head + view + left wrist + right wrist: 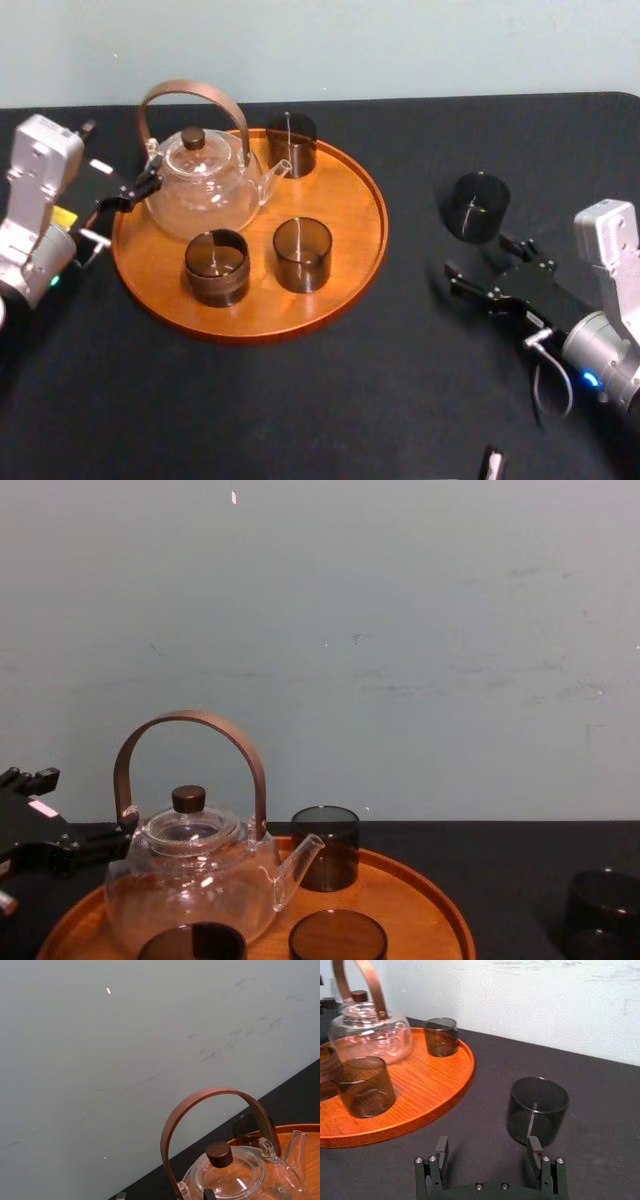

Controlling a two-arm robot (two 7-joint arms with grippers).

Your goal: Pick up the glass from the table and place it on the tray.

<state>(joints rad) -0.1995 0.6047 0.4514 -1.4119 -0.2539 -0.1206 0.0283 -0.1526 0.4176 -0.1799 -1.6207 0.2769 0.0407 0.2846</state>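
The glass (477,205) stands upright on the table (400,400), mouth up and long axis vertical. It is to the right of the tray (350,210) and apart from its rim. Just beside it, on the side nearer my body, is my right gripper (480,258). Its two fingers (534,1146) are spread wide, hold nothing and do not touch the glass. The relation that matters is the offset. In the right wrist view the glass is not centred in the gap but sits ahead of one finger. In the head view this is the finger farther from my body. I judge that a straight advance would drive that fingertip into the wall of the glass. The gripper should first shift away from my body until the glass sits between the fingers, and only then close. My left gripper (135,192) is at the tray's far-left rim beside the teapot (205,185), with its tips apart in the left wrist view. It is well away from the glass, so the right arm is the nearer one. Three other glasses (302,255) share the tray with the teapot, and bare wood remains along its right side.
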